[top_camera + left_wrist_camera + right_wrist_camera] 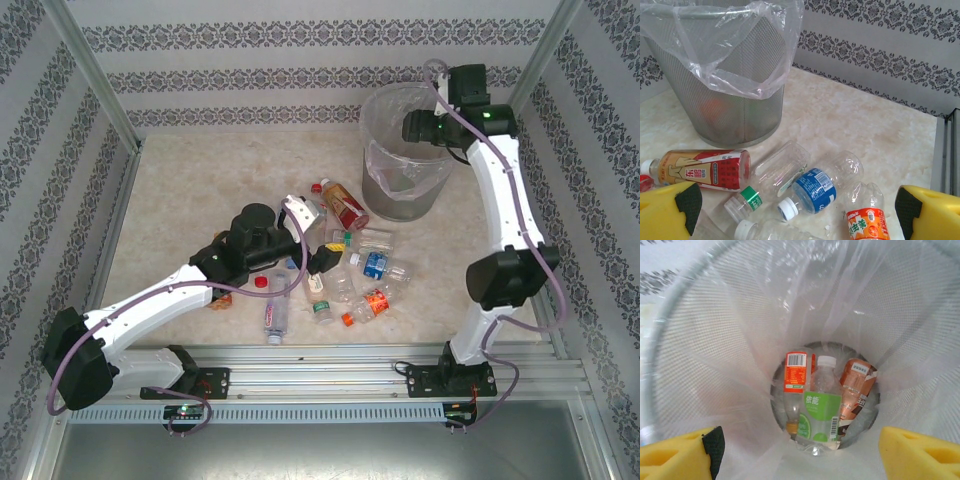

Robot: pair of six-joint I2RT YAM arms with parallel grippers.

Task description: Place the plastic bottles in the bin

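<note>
Looking into the tall round translucent bin (pixel 715 340), you see three clear plastic bottles (pixel 820 415) beneath your empty, open-jawed right gripper (pixel 418 128), while about ten more lie on the beige table (pixel 200 190) under your wide-open left gripper (pixel 312 237).

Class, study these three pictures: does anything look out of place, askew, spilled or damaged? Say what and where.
Loose bottles lie jumbled on their sides on the table beside the upright bin, out of place. The bin's liner hangs unevenly over the rim. No spill shows.
</note>
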